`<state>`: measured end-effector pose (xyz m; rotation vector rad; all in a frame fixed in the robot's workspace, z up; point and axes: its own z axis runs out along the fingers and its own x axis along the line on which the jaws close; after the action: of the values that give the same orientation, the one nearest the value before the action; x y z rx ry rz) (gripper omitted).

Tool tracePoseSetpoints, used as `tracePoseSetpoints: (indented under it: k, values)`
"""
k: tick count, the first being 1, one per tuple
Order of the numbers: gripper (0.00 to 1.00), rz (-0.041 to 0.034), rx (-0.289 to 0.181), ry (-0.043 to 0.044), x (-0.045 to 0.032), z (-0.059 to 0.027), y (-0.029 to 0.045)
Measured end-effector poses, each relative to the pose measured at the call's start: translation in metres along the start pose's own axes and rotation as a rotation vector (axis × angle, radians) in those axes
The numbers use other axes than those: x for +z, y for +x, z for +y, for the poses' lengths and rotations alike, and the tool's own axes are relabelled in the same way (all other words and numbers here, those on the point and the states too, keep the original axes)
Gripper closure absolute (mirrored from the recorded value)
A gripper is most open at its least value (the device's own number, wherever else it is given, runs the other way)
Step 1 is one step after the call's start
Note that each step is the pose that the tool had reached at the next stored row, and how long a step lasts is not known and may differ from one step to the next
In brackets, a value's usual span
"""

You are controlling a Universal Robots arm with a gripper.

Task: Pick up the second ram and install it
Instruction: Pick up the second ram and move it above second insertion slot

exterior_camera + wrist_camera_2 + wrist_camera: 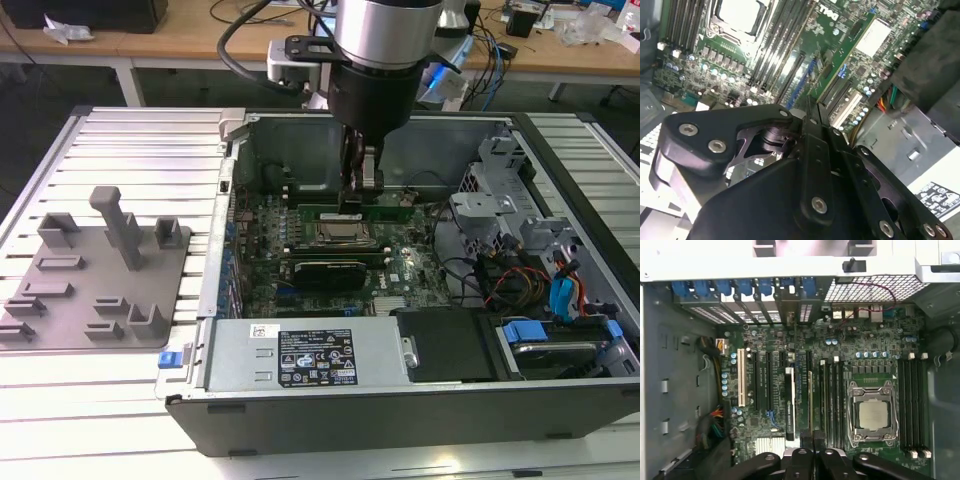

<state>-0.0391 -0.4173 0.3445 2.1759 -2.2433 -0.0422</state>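
Observation:
My gripper (355, 200) reaches down into the open computer case (190, 400) and is shut on the second ram (395, 211), a thin greenish stick held level, gripped at its middle. In the first wrist view the second ram (810, 400) is edge-on. It runs out from between my closed fingertips (799, 456) above the black memory slots (831, 405) beside the processor socket (873, 413). In the exterior view it hangs over the far side of the processor socket (340, 236). Whether it touches a slot is not clear. In the second wrist view my gripper (809, 112) points at the motherboard.
Another long card (325, 268) stands in the board on the near side of the socket. A grey holder plate (90, 280) with blocks lies on the exterior view's left. The power supply (300, 355) sits at the front. A drive cage with cables (540, 270) is on the exterior view's right.

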Motion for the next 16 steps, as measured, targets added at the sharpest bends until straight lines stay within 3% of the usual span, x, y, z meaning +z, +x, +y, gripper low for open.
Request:
tracePoseSetpoints:
  k: [3, 6, 9, 16]
  values:
    - [0.91, 0.0001, 0.0, -0.0001, 0.0023, 0.0001, -0.0071]
    - [0.91, 0.0, 0.0, -0.0001, 0.0071, 0.0004, -0.0221]
    - [0.91, 0.0002, 0.0, -0.0001, 0.0118, 0.0006, -0.0303]
    - [0.91, 0.0003, -0.003, 0.0, 0.0266, 0.0009, -0.0433]
